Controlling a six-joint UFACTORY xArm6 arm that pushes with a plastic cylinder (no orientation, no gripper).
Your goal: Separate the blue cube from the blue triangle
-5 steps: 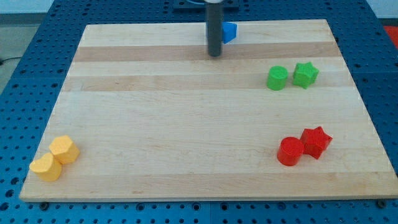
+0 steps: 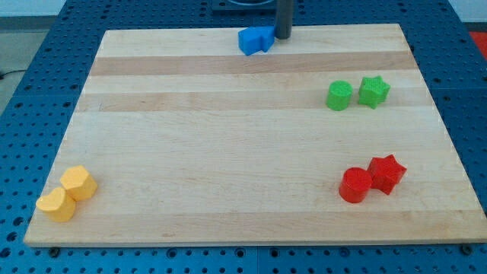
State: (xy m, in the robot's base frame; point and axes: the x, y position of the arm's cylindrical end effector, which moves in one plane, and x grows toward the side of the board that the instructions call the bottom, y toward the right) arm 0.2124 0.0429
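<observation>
my tip [image 2: 283, 36] stands at the top edge of the wooden board [image 2: 228, 152], just right of the blue triangle [image 2: 265, 38] and seems to touch it. the blue cube [image 2: 249, 41] sits pressed on the triangle's left side. the rod has no claw, so no open or closed state can be told
</observation>
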